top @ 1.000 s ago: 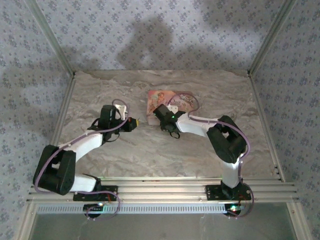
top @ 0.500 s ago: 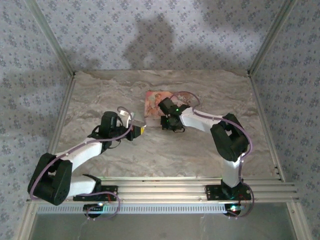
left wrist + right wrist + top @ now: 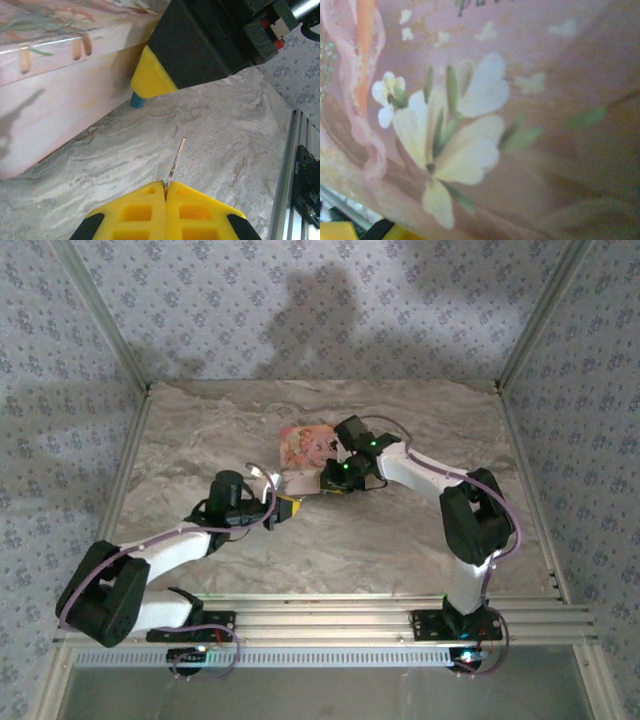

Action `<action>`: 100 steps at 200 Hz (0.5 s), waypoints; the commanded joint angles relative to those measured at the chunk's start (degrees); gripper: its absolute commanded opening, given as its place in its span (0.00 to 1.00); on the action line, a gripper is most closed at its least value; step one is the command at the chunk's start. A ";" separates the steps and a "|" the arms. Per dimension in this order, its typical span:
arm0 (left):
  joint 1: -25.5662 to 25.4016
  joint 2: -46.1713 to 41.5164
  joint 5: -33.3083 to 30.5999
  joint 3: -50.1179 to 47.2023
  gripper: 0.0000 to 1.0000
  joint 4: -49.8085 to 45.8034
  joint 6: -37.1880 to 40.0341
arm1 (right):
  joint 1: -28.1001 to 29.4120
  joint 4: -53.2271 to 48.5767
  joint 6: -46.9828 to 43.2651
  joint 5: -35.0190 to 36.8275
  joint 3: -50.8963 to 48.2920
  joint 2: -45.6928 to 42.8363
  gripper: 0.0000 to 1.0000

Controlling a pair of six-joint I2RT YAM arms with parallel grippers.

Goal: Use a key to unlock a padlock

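Poking out beneath the right end effector (image 3: 150,81) — the padlock (image 3: 137,101).

Lighting dim, bluish. Broad soft shadows on the wall (image 3: 320,320) behind the pink box (image 3: 303,447); right-wrist close-up of it blurred.

I operate inside a laboratory test enclosure. Floral-papered panels (image 3: 200,310) close it at 9, 12 and 3 o'clock, framed by aluminium posts (image 3: 527,332). My arm bases (image 3: 455,620) bolt to slotted rails (image 3: 320,615) at 6 o'clock of a marble-patterned table (image 3: 400,540).
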 commanded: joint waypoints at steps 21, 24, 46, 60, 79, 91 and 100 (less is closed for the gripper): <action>-0.81 4.31 0.97 -0.79 0.00 10.53 -3.15 | -1.88 -1.18 -0.48 -13.15 3.35 -0.93 0.00; -0.91 4.47 0.79 -0.86 0.00 11.04 -3.23 | -2.04 -1.27 -0.47 -13.62 3.57 -0.95 0.00; -1.39 5.85 -0.53 -1.28 0.00 13.44 -3.46 | -3.16 -1.39 -0.44 -15.69 3.76 -0.86 0.00; -1.64 6.50 -0.96 -1.65 0.00 15.06 -3.77 | -3.68 -0.97 -0.22 -17.12 3.60 -0.94 0.00; -1.68 7.34 -1.16 -2.15 0.00 17.07 -4.51 | -4.26 -0.75 -0.10 -19.42 3.63 -0.95 0.00; -1.74 7.58 -1.31 -2.54 0.00 18.27 -4.78 | -4.56 -0.69 -0.11 -20.55 3.72 -1.00 0.00; -1.74 7.64 -1.68 -2.75 0.00 18.57 -4.82 | -4.88 -0.66 0.06 -21.27 3.68 -0.96 0.00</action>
